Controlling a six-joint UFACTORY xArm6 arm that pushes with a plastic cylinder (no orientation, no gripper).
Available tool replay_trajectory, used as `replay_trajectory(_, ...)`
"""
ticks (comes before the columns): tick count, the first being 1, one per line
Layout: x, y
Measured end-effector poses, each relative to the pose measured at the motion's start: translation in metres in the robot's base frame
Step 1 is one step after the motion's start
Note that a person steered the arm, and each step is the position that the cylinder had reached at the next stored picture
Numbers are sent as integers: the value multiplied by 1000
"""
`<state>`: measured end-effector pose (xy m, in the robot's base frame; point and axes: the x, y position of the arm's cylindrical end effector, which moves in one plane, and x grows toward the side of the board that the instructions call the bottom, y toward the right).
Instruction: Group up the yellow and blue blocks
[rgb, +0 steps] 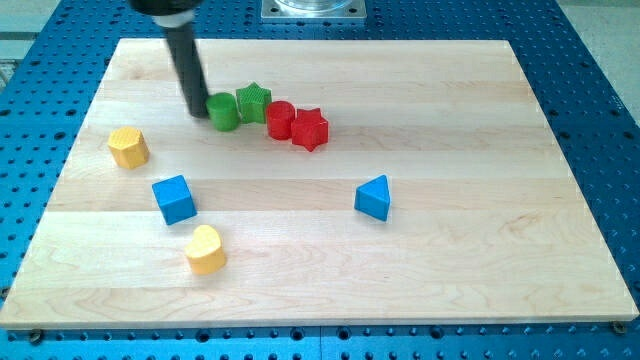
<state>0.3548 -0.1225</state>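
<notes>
camera view, looking down at an angle on a pale wooden worktop (420, 290) set on a blue perforated base. the end effector is a plain dark rod with nothing to open or close, so it holds nothing; my tip (198, 113) rests on the board at about ten o'clock from the centre, just beside the green cylinder (223, 111), on its nine o'clock side, touching or nearly so. a green star (254, 101), red cylinder (281, 119) and red star (310, 129) follow in a tight row toward three o'clock. the task's blocks lie lower down: a yellow hexagonal block (128, 147) at nine o'clock, a blue cube (174, 198) at about eight o'clock, a yellow heart-shaped block (205, 250) at seven o'clock near the cube, and a blue triangular block (374, 197) at four o'clock, well apart from the others. they look like small, light, rigid pieces that should slide easily on smooth wood and will not deform. there is no gripping them; each must be pushed from the side facing away from the group. a flat face of the cube or triangle should push straight, while the heart's curves and any off-centre contact would likely make a block spin or slip aside.
</notes>
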Motion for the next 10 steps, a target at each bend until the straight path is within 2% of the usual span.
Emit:
replay_trajectory(1,-8,-22)
replay_trajectory(2,-10,-135)
replay_trajectory(3,54,-116)
replay_trajectory(4,96,-57)
replay_trajectory(5,86,-82)
replay_trajectory(6,147,-43)
replay_trajectory(7,129,-34)
replay_trajectory(8,99,30)
replay_trajectory(9,115,167)
replay_trajectory(10,107,258)
